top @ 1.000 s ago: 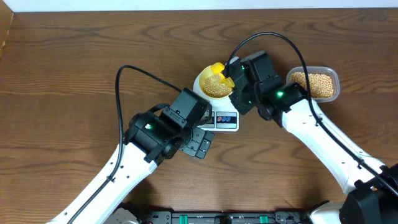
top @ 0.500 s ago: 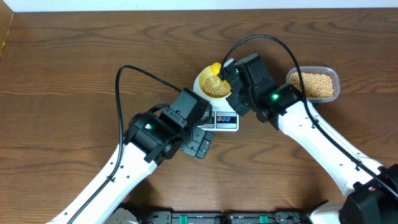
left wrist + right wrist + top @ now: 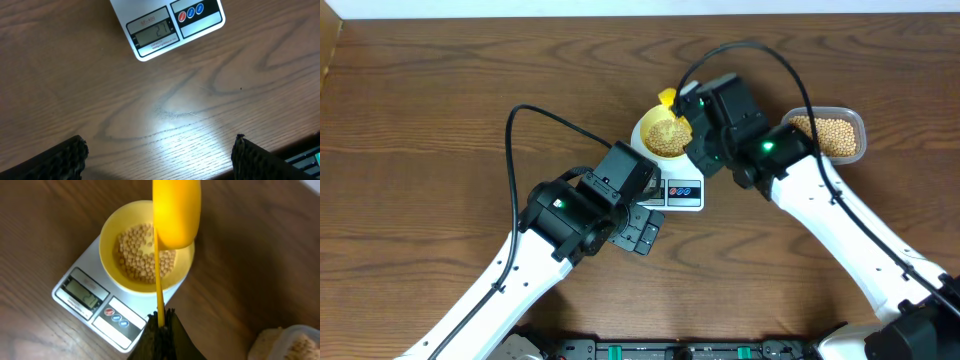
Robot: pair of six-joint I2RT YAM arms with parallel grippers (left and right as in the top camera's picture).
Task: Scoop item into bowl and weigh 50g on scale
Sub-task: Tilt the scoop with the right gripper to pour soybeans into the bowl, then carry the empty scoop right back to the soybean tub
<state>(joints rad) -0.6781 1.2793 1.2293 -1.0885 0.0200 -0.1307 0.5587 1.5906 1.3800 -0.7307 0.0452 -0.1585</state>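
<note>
- Step in hand: tipping a load into the bowl (image 3: 106,240). The right gripper (image 3: 161,322) is clamped tight on the thin handle of a yellow scoop (image 3: 176,212), whose head hangs tilted over the bowl's far rim.
- No beans show on the side of the scoop facing the wrist camera; judged emptied or nearly so, but its inner face is hidden.
- Location of goods: a layer of beans (image 3: 142,255) lies in the bowl, which sits squarely on the scale (image 3: 80,275). The remaining stock is in a clear tub (image 3: 300,329) on the counter (image 3: 175,100), well to the right of the scale.
- The left gripper (image 3: 160,142) hovers above bare counter just in front of the scale, jaws spread wide, holding nothing.
- The display (image 3: 152,35) is lit and faces the left wrist camera; its digits are too faint to read with confidence.
- Next move, in my judgement: level the scoop, lift it clear without touching bowl or scale, let the reading settle, then add smaller portions from the tub towards 50 g.
</note>
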